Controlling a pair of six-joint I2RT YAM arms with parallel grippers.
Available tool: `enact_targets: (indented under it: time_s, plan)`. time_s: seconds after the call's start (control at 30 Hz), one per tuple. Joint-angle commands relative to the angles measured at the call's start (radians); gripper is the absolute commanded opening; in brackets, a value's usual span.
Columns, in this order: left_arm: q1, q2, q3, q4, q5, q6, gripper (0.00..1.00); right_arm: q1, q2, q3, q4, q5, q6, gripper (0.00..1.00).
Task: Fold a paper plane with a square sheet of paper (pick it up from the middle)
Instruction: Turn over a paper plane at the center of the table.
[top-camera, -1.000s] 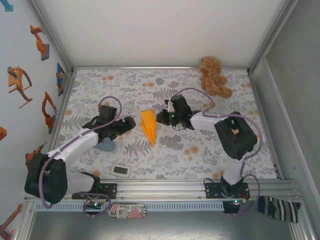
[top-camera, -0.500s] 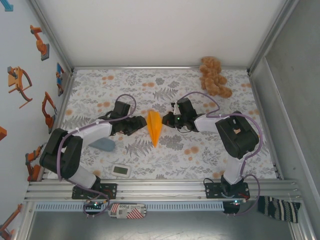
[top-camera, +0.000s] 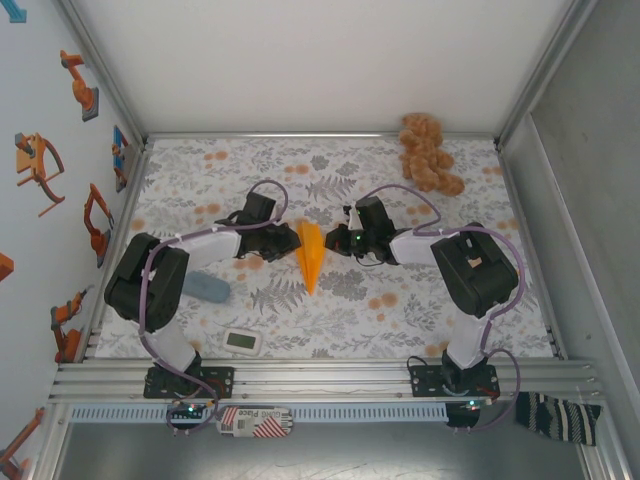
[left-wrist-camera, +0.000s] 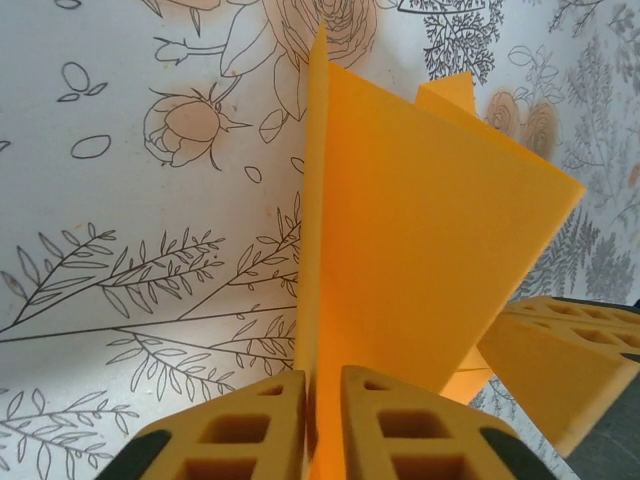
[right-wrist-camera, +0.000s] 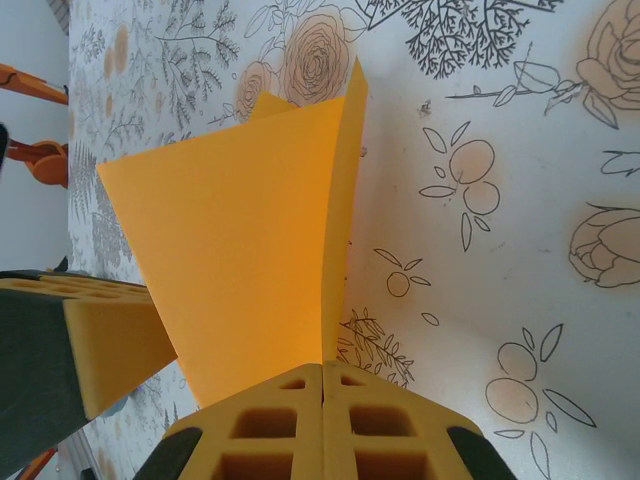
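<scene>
Item: paper plane (top-camera: 310, 255), mid-table (top-camera: 450, 310), well away from every edge. My right gripper pinches it, and my left gripper (left-wrist-camera: 322, 415) is closing on it from the opposite side. Risk: uneven pulling could tear it or open the creases.

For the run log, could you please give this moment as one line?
left gripper: closing on paper plane | right gripper: shut on paper plane

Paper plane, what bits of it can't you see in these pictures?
- Left wrist view: the paper plane's near edge runs out of sight between the left gripper's still-open fingers.
- Right wrist view: its near edge disappears into the right gripper.
- Top view: its creases are too small to count, and the white gadget's screen is too small to read.
</scene>
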Motion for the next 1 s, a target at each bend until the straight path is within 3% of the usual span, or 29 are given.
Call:
enact_targets:
  time_s: [0.0,0.2,0.37,0.6,0.67,0.87,0.97]
  plan:
    - [-0.004,0.023,0.035,-0.022,0.023,0.014,0.16,-0.006,0.011,-0.008,0.028,-0.024,0.006,0.0]
    - [-0.004,0.036,0.042,-0.022,0.027,0.02,0.1,-0.007,0.024,0.004,0.004,-0.036,0.002,0.0]
    - [-0.003,0.033,0.041,-0.036,0.019,0.033,0.06,-0.007,0.029,0.015,-0.028,-0.037,-0.013,0.15]
    - [-0.005,0.035,0.045,-0.038,0.021,0.038,0.05,-0.007,0.063,0.055,-0.067,-0.066,-0.03,0.19]
    - [-0.005,0.034,0.046,-0.037,0.021,0.041,0.05,-0.006,0.07,0.061,-0.072,-0.067,-0.032,0.18]
    - [0.008,-0.013,0.039,-0.059,-0.009,0.057,0.04,-0.009,0.036,0.046,-0.082,-0.016,-0.039,0.03]
    - [0.016,-0.048,0.031,-0.068,-0.02,0.067,0.04,-0.017,-0.004,0.024,-0.075,0.01,-0.049,0.01]
